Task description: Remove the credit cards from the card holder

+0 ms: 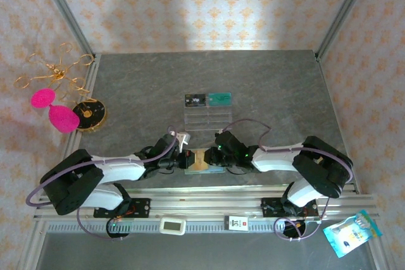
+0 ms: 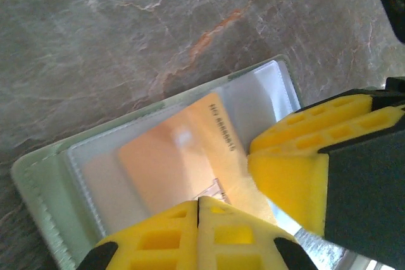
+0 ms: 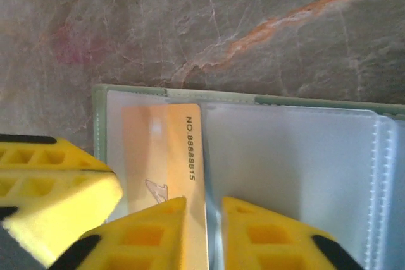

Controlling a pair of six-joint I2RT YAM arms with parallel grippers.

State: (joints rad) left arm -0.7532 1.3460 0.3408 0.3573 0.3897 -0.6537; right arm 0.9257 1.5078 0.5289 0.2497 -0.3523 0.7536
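The sage-green card holder (image 1: 204,160) lies open on the table near the front edge, between my two grippers. A gold credit card (image 3: 161,150) printed "NO.88888815" sits partly in its clear left sleeve; it shows blurred in the left wrist view (image 2: 171,156). My left gripper (image 2: 199,202) is shut, its tips touching, resting at the card's near edge over the sleeve. My right gripper (image 3: 204,210) stands open by a narrow gap that straddles the card's right edge and the sleeve's rim. A black card (image 1: 196,100) and a green card (image 1: 220,98) lie farther back.
A clear compartment tray (image 1: 205,118) sits behind the holder, with the two loose cards at its far edge. Pink ornaments on a gold wire stand (image 1: 54,109) and a black-gold disc (image 1: 88,113) are at the left. A blue packet (image 1: 351,232) lies off the table, front right.
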